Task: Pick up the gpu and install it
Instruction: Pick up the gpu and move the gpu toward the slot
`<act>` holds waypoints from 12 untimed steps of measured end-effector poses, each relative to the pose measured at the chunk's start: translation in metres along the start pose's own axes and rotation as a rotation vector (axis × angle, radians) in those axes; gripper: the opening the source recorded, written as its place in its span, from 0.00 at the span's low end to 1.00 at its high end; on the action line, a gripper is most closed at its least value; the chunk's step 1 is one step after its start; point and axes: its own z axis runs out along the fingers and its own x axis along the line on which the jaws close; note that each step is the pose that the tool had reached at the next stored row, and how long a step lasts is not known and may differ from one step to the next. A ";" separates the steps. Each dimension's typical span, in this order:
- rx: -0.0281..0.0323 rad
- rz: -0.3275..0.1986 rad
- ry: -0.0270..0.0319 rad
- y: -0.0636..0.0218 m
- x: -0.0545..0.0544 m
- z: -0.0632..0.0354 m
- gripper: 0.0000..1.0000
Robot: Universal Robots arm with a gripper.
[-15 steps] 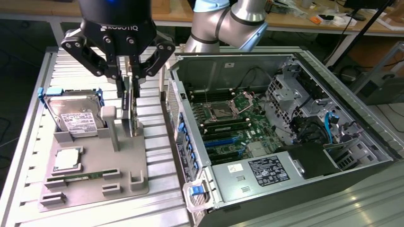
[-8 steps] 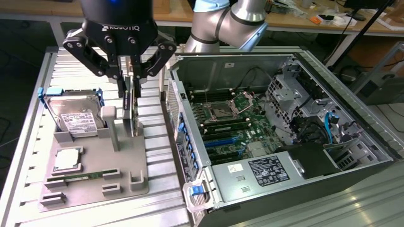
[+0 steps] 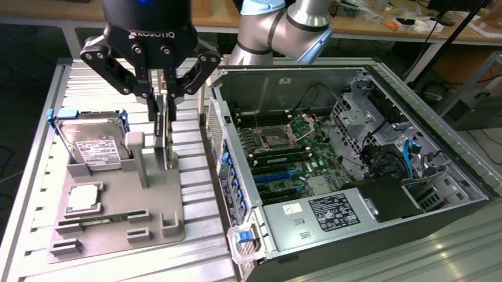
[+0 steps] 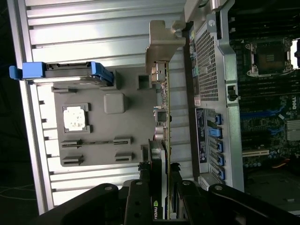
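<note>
In the upper left of the exterior view, the black gripper point(image 3: 161, 94) is clenched on the top edge of the gpu point(image 3: 164, 138), one finger pressing each face. The card is thin, flat and rectangular. It stands on edge and looks dark from this side, with silvery trim. Its lower edge hangs clear of the upright posts of the matte grey fixture plate point(image 3: 157, 194).

In the wrist view the gpu point(image 4: 165, 122) appears edge-on with small components along it. A bent metal bracket point(image 4: 161, 44) sits at its far end, and the gripper point(image 4: 161, 197) covers its near end.

The fixture plate lies on a ribbed aluminium table point(image 3: 196, 247). It holds a boxy silver hard drive point(image 3: 96, 145) in a blue carrier, a square processor chip point(image 3: 84, 198) in a recess, and a narrow green memory stick point(image 3: 106, 218) in a groove.

In the centre and right of the exterior view lies an open computer case point(image 3: 274, 88) of grey sheet metal. Inside are a green motherboard point(image 3: 290, 153) and a labelled power supply point(image 3: 330, 214). The frame's top edge cuts off the silver arm point(image 3: 274, 29).
</note>
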 end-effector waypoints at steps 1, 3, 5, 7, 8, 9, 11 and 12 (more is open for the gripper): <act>0.0000 0.000 0.0000 0.0000 0.000 0.0000 0.27; 0.0000 0.000 0.0000 0.0001 -0.001 0.0000 0.27; 0.0000 0.000 0.0000 0.0001 -0.001 0.0000 0.27; 0.0000 0.000 0.0000 0.0002 -0.002 0.0000 0.27; 0.0000 0.000 0.0000 0.0002 -0.002 0.0000 0.27; -0.0001 0.000 0.0000 0.0003 -0.003 0.0001 0.27; 0.0000 0.000 0.0001 0.0004 -0.004 0.0001 0.27; 0.0000 0.000 0.0000 0.0004 -0.004 0.0001 0.27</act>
